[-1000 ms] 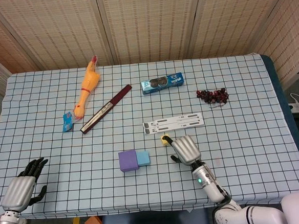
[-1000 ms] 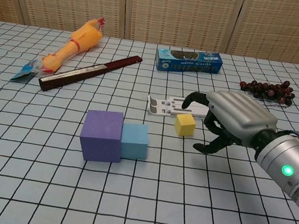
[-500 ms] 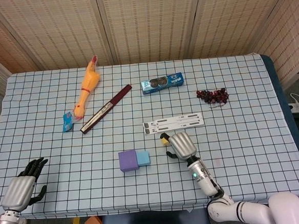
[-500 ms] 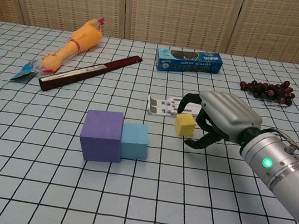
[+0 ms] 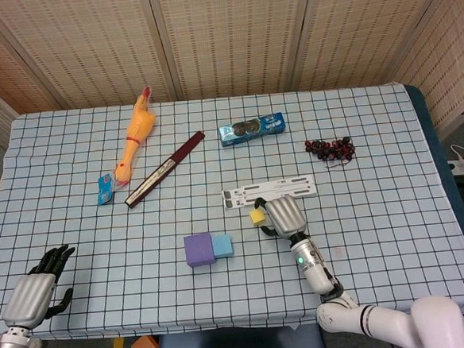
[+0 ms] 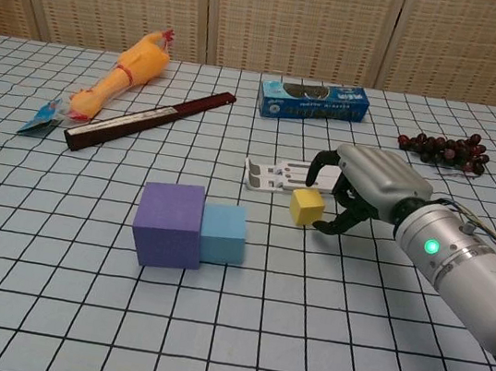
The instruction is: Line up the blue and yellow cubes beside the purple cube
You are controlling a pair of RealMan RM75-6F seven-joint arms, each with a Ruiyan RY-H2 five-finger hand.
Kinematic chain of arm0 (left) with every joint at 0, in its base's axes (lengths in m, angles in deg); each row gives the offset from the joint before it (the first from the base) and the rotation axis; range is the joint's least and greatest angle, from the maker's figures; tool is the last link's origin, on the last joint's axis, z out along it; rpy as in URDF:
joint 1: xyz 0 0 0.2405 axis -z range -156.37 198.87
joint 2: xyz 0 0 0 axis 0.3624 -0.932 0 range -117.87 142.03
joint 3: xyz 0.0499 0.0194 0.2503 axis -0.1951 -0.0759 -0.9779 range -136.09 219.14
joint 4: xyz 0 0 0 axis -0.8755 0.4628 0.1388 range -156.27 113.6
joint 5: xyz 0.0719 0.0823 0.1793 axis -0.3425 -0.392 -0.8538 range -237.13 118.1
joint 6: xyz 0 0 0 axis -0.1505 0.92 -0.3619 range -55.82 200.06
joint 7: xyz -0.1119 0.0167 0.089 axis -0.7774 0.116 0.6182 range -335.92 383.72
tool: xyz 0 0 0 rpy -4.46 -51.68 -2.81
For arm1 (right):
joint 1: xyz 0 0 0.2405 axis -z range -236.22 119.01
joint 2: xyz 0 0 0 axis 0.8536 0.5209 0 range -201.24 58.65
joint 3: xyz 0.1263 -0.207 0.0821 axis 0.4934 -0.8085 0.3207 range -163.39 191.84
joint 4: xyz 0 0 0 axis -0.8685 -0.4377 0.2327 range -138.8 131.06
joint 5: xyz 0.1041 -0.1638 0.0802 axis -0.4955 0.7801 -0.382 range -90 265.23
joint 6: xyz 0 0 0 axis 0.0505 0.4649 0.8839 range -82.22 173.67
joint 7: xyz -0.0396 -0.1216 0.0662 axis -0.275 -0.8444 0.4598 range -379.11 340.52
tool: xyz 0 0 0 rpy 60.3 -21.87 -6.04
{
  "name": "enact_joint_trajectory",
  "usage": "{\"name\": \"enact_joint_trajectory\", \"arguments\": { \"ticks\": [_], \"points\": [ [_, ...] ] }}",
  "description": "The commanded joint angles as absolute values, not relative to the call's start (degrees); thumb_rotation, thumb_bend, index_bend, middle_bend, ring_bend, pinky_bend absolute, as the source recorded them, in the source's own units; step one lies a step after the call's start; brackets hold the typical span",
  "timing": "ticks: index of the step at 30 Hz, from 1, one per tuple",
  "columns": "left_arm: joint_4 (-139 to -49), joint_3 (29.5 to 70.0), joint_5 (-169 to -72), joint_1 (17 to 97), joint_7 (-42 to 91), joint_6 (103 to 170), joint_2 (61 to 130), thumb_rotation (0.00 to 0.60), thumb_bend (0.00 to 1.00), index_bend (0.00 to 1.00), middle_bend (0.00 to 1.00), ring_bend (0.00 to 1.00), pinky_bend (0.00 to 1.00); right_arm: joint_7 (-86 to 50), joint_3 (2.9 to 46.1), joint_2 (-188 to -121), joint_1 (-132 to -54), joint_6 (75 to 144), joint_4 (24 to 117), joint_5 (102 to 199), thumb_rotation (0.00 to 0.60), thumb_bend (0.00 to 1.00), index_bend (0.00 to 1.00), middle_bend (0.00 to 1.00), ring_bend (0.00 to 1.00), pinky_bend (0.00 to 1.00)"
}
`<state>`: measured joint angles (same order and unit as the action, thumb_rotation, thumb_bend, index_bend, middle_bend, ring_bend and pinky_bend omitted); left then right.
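Yellow cube sits on the checked tablecloth, just at 9 o'clock of the right hand in the chest view. The dark fingers curl around the cube's right side and above it; whether they touch it cannot be told, and the cube rests on the cloth, not lifted. In the head view the same cube shows just at the hand's 9 o'clock edge.

The purple cube and blue cube stand touching, the blue one at 3 o'clock of the purple. The yellow cube lies apart from them, toward 2 o'clock of the blue cube.

The left hand hangs at the near left edge of the table in the head view, fingers spread, holding nothing.

A white flat card lies just at 11 o'clock of the yellow cube. Farther off are a rubber chicken, a dark stick, a blue snack box and a bunch of grapes.
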<state>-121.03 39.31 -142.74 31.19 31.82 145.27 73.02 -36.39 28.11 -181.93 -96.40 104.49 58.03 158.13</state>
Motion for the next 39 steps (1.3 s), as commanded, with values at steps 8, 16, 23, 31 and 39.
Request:
{"name": "enact_joint_trajectory", "arguments": {
  "ticks": [8, 16, 23, 31, 39],
  "points": [
    [-121.07, 39.31, -142.71, 31.22, 31.79, 145.22, 72.98, 0.600, 0.45, 0.00, 0.00, 0.00, 0.29, -33.14, 28.76, -183.45, -97.61, 102.66, 54.51, 157.33, 0.600, 0.10, 0.44, 0.94, 1.00, 1.00],
    [-121.00, 39.28, -142.80, 31.24, 31.75, 145.22, 73.02, 0.600, 0.45, 0.00, 0.00, 0.00, 0.29, -32.18, 28.37, -183.68, -97.33, 103.98, 54.77, 158.08, 0.600, 0.10, 0.55, 0.95, 1.00, 1.00],
    [-121.06, 39.24, -142.77, 31.28, 31.88, 145.11, 73.05, 0.600, 0.45, 0.00, 0.00, 0.00, 0.30, -32.06, 27.34, -182.32, -96.40, 105.50, 58.62, 159.25, 0.600, 0.10, 0.63, 0.95, 1.00, 1.00],
    [-121.11, 39.20, -142.92, 31.24, 32.05, 145.27, 73.08, 0.600, 0.45, 0.00, 0.00, 0.00, 0.30, -34.43, 26.38, -180.04, -94.78, 104.75, 67.86, 156.68, 0.600, 0.10, 0.63, 0.95, 1.00, 1.00],
    [-121.14, 39.16, -143.09, 31.19, 31.79, 145.39, 72.97, 0.600, 0.45, 0.00, 0.00, 0.00, 0.30, -38.10, 25.63, -181.04, -93.99, 106.51, 70.16, 155.61, 0.600, 0.10, 0.63, 0.95, 1.00, 1.00]
  ]
}}
